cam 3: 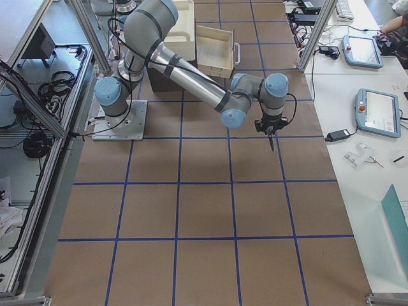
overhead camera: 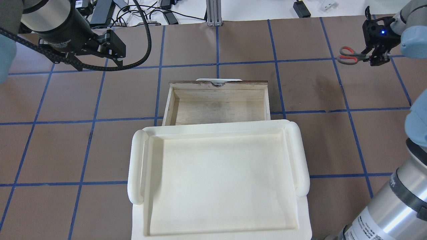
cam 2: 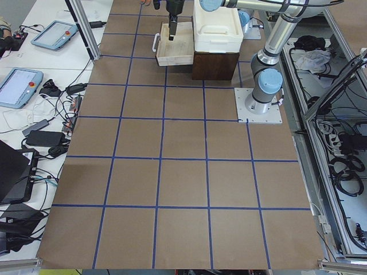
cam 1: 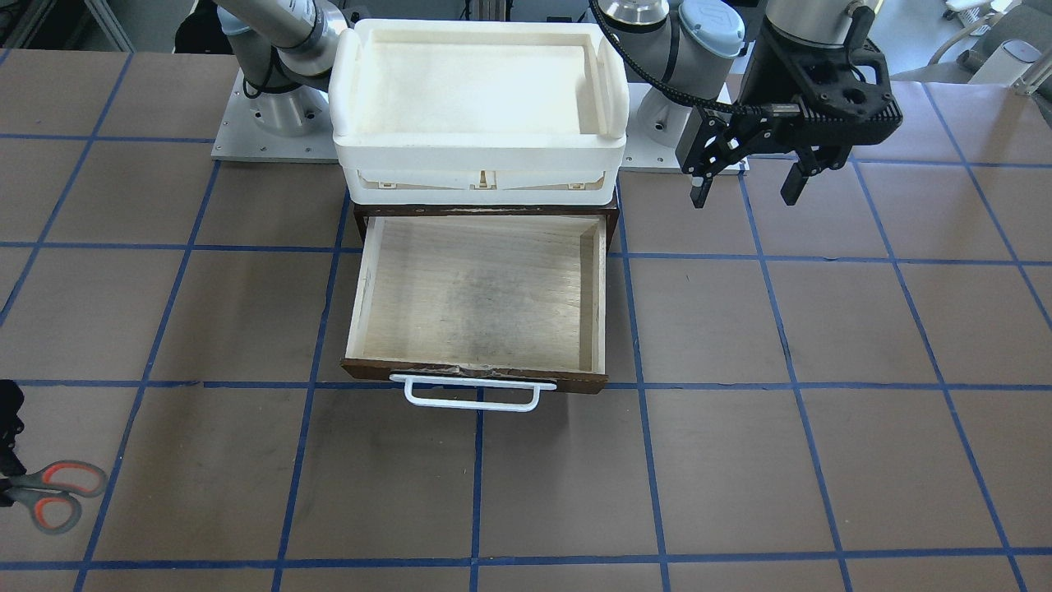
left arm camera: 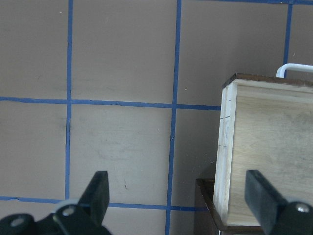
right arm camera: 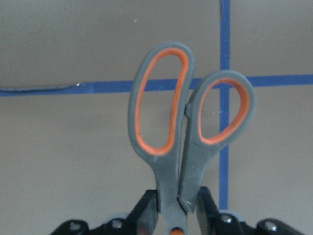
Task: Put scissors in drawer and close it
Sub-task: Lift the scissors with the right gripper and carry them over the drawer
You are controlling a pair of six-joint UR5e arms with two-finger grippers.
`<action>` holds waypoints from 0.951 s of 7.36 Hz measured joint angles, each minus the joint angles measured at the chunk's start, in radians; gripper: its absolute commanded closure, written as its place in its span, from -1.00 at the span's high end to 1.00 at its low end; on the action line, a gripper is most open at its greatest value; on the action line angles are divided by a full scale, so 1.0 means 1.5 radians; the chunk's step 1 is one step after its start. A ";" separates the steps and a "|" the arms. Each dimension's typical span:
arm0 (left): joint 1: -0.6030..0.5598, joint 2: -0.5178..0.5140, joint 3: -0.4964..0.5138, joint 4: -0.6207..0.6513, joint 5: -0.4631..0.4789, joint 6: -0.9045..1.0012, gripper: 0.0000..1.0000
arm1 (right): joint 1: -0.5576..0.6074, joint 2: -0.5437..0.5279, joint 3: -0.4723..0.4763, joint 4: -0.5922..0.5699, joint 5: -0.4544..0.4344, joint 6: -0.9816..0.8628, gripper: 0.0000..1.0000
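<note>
Brown paper ruled into squares by blue tape covers the table [cam 1: 740, 460], with the two arm bases bolted at its near edge. Between the bases stands a dark brown cabinet [cam 2: 215, 66] with a white foam tray [cam 1: 477, 168] resting on top. The drawer [cam 1: 481, 296] stands pulled out from the cabinet toward the far side. Its pale plywood floor and walls are in plain sight, and its white bar handle [cam 1: 472, 393] points away from the robot. The scissors [right arm camera: 167, 171] are not in the drawer. They are well apart from it, out over the far right part of the table, pinched in the right gripper [right arm camera: 177, 208]. That gripper's fingers press together on the scissors just below the handles. The two grey, orange-lined loops stick out past the fingertips over a crossing of tape lines. The blades stick out on the other side of the fingers. The left gripper [cam 1: 746, 196] hangs above the table on the near left, just beside the cabinet. It holds nothing, and its two fingers are spread wide. In the left wrist view the drawer's side wall lies beyond its fingertips.
</note>
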 measured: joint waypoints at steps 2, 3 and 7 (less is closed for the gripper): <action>0.000 0.001 0.000 -0.001 0.000 0.000 1.00 | 0.081 -0.075 0.000 0.091 -0.022 0.125 -1.00; 0.000 0.001 0.000 -0.001 0.001 0.000 1.00 | 0.120 -0.099 0.000 0.123 -0.025 0.195 -1.00; 0.001 0.001 0.000 -0.002 0.001 0.000 1.00 | 0.291 -0.142 0.004 0.176 -0.022 0.508 -1.00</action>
